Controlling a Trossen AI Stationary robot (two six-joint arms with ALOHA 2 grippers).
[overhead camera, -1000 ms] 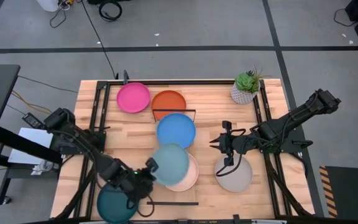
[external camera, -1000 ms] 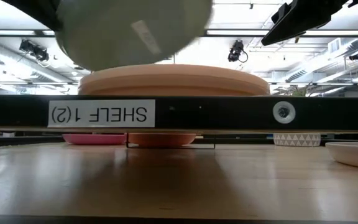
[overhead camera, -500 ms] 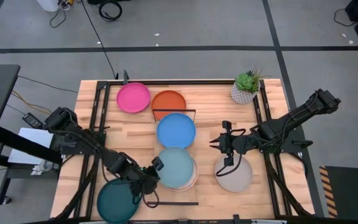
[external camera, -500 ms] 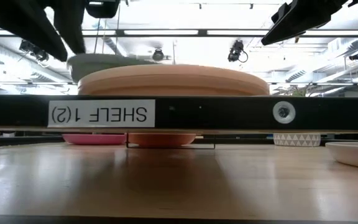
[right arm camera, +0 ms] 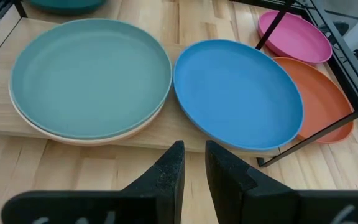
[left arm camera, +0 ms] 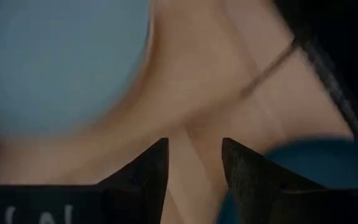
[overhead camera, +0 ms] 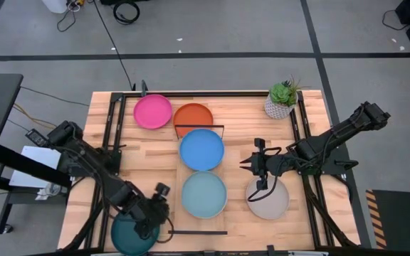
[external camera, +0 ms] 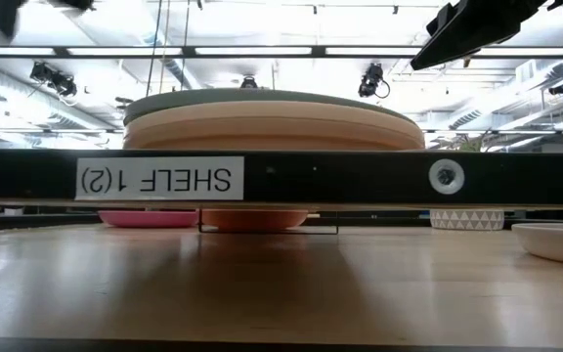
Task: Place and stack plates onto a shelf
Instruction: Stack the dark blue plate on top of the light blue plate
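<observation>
The shelf [overhead camera: 221, 171] runs from far to near down the middle of the table. On it lie a blue plate [overhead camera: 201, 149] and, nearer, a light teal plate [overhead camera: 204, 194] that tops a stack of cream and tan plates [external camera: 272, 127]. My left gripper [overhead camera: 161, 193] stands open just left of that stack, over the rim of a dark teal plate [overhead camera: 134, 235] that lies on the table. In the left wrist view only wood shows between the left gripper's [left arm camera: 194, 146] fingers. My right gripper [overhead camera: 246, 164] hovers right of the shelf, its fingers a little apart and holding nothing.
A pink plate [overhead camera: 152, 112] and an orange plate [overhead camera: 193, 117] lie at the far side, the orange one beside the shelf's far wire rail. A grey plate [overhead camera: 267, 199] lies under the right arm. A potted plant [overhead camera: 282, 99] stands at the far right. Black frame rails run along both sides.
My left gripper has lowered the tilted light teal plate onto the stack on the shelf, opened and let it go. It has then drawn back toward the table's left and near edges. The plate now lies flat and centred on the stack.
</observation>
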